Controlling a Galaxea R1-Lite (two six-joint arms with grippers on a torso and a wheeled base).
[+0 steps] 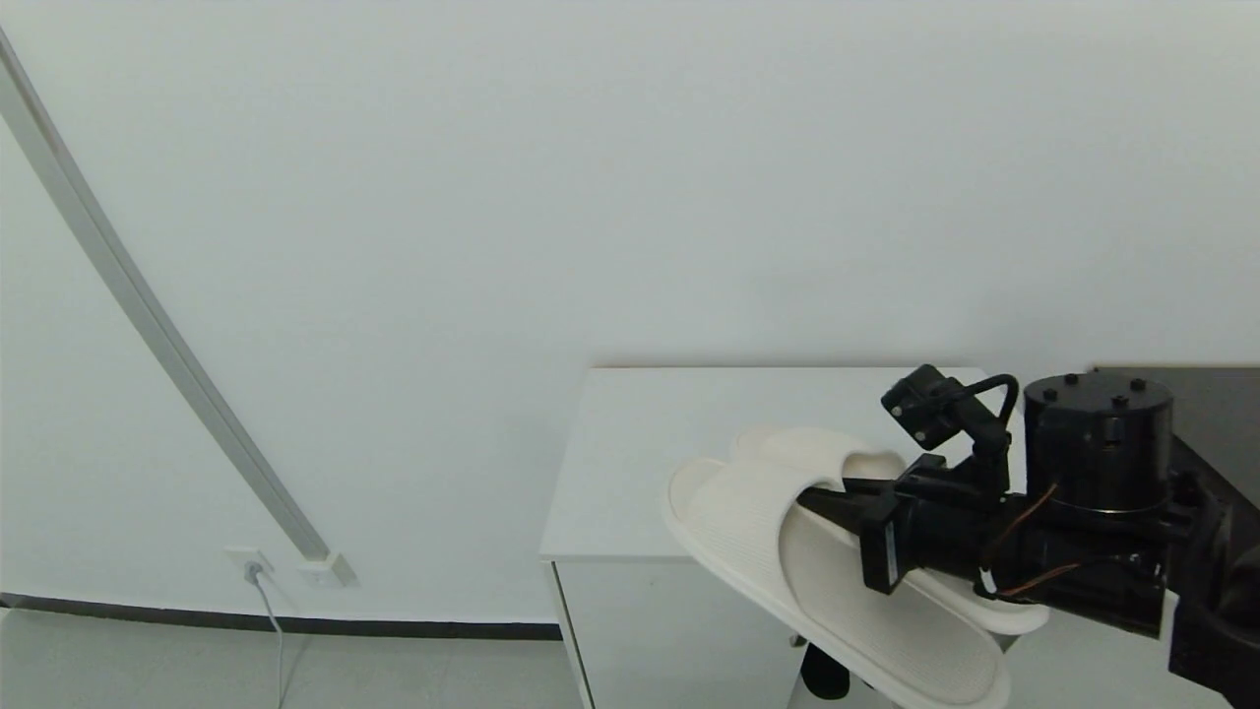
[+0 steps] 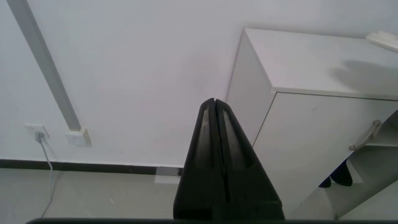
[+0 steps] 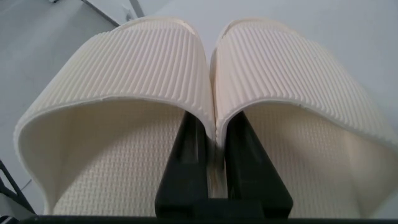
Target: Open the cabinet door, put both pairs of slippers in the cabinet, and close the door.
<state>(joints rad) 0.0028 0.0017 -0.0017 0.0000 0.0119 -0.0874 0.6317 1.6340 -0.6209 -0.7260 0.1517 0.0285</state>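
Two slippers (image 3: 143, 68) that look soft and light are pinched side by side at their inner edges, a good place to hold them, by the right gripper (image 3: 214, 143), up in the air by the white cabinet (image 1: 630, 463), while the left gripper (image 2: 214, 102) is closed on nothing.

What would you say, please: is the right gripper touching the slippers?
Touching. In the right wrist view the right gripper pinches the slippers by their adjoining inner sides, one finger inside each.
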